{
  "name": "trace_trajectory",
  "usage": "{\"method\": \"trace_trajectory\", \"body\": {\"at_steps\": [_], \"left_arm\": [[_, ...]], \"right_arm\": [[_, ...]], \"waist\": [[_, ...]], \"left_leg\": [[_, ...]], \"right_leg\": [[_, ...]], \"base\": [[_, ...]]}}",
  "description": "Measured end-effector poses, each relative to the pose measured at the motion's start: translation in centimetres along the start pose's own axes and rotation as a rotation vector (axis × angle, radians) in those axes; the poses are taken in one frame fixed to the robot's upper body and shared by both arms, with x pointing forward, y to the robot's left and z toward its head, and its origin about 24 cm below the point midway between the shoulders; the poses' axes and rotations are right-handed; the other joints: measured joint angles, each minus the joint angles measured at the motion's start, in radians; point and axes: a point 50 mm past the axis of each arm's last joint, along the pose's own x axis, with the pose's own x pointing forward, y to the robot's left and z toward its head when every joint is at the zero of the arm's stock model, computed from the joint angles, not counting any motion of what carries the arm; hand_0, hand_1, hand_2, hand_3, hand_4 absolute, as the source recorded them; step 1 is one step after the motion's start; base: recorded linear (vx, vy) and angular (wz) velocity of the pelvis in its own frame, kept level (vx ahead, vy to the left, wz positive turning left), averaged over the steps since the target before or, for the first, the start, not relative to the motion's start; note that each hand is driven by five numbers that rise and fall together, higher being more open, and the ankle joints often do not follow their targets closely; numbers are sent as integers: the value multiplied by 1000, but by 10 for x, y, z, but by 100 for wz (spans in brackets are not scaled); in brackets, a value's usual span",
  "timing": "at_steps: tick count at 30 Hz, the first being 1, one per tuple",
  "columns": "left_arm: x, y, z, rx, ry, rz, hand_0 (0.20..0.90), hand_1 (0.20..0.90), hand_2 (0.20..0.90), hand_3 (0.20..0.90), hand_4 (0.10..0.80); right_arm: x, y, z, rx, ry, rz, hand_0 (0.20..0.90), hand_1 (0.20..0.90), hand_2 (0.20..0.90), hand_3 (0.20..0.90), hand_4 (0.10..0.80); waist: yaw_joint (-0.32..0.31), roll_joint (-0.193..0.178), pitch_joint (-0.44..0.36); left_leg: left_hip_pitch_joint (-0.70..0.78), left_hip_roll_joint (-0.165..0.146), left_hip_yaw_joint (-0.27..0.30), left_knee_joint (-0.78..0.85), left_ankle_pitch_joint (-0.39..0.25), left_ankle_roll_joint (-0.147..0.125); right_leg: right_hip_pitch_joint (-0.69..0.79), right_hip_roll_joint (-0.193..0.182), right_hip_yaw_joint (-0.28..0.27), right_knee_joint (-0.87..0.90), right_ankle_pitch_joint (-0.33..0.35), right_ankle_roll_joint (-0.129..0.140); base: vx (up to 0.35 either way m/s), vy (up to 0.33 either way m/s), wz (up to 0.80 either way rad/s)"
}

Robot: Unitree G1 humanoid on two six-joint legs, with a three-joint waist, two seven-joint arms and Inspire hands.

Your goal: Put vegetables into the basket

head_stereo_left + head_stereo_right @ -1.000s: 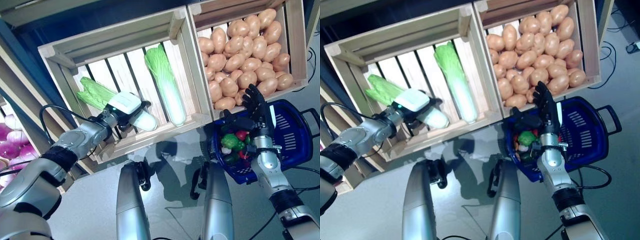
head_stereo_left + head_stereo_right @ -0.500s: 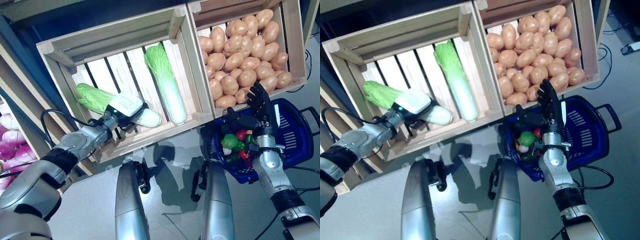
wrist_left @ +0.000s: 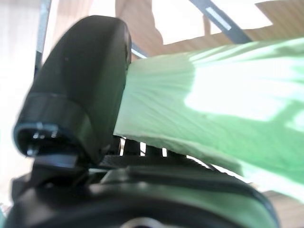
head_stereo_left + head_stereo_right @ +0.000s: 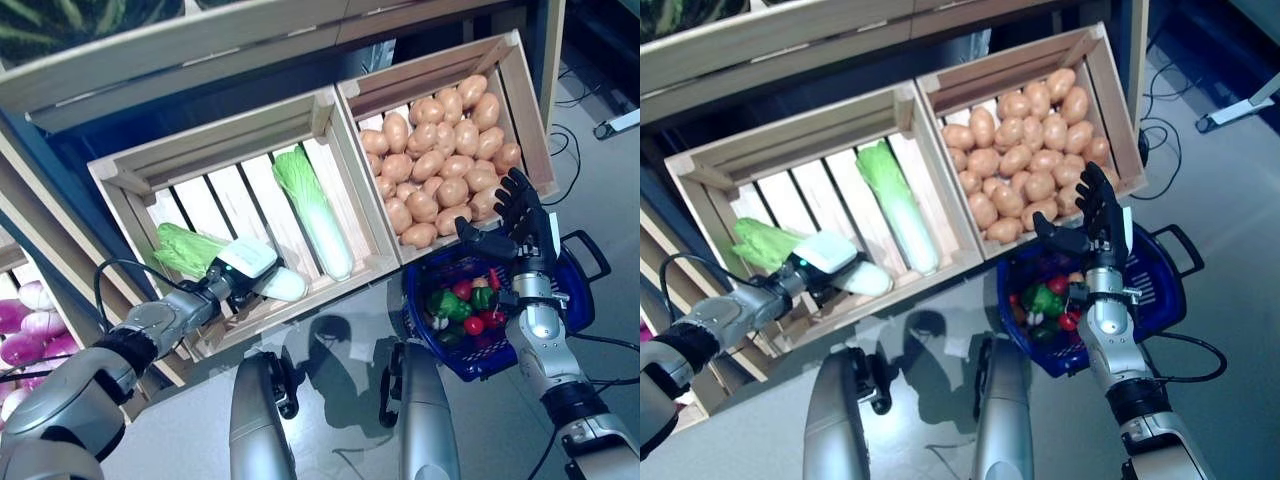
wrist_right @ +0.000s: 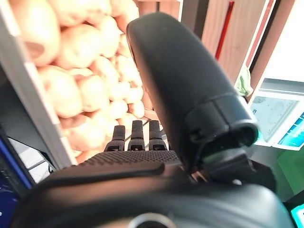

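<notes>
My left hand (image 4: 232, 277) has its fingers curled round a cabbage (image 4: 205, 258) lying lengthwise in the crate (image 4: 345, 190); the basket (image 4: 570, 300) sits well right, under my open, empty right hand (image 4: 520, 225).

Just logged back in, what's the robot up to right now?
The left hand is closed around a napa cabbage in the slatted crate; a second cabbage lies beside it. The right hand is open with its fingers straight, above the blue basket, which already holds a few small vegetables. The neighbouring crate is full of potatoes.
</notes>
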Motion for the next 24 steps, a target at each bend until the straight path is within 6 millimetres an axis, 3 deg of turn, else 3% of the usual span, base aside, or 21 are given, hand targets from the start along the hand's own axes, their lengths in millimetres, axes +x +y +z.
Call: {"method": "trace_trajectory", "body": {"at_steps": [14,19,24], "left_arm": [[2,12,2,-251,21,115,300,300,300,300,400],[-1,11,9,-459,29,179,300,300,300,300,400],[-1,20,22,-775,-17,241,300,300,300,300,400]], "right_arm": [[-4,3,-5,8,21,60,900,900,900,900,800],[-13,12,-18,22,96,170,900,900,900,900,800],[-27,23,-32,20,180,362,900,900,900,900,800]], "waist": [[23,17,-33],[45,20,-40],[67,30,-60]], "left_leg": [[292,-6,35,-253,27,-36],[428,-16,53,-401,66,-53],[553,-32,54,-573,126,-64]], "right_leg": [[287,22,-61,-253,31,6],[407,38,-84,-389,71,7],[537,63,-123,-560,125,9]], "base": [[45,-20,-2],[71,-43,-8],[108,-46,4]]}}
